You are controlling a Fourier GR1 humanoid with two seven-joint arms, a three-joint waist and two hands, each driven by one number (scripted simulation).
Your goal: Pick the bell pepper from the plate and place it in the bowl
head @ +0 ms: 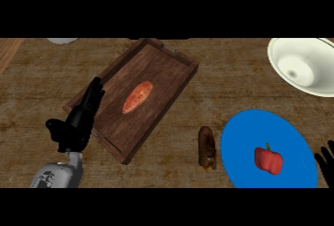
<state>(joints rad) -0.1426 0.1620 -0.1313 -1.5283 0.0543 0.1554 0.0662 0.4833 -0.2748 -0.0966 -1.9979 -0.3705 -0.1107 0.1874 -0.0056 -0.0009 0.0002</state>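
Note:
A red bell pepper (269, 160) with a green stem lies on the blue plate (244, 132) at the lower right of the head view. The white bowl (306, 62) stands at the far right, beyond the plate. Only the fingertips of my right hand (325, 159) show at the right edge, just right of the plate and apart from the pepper. My left hand (79, 120) is open, fingers straight, resting at the left rim of the wooden tray.
A wooden tray (163, 62) holding an orange sweet potato (138, 97) sits at centre left. A brown oblong filled bun lies just left of the plate. A white object (62, 40) peeks in at the top left.

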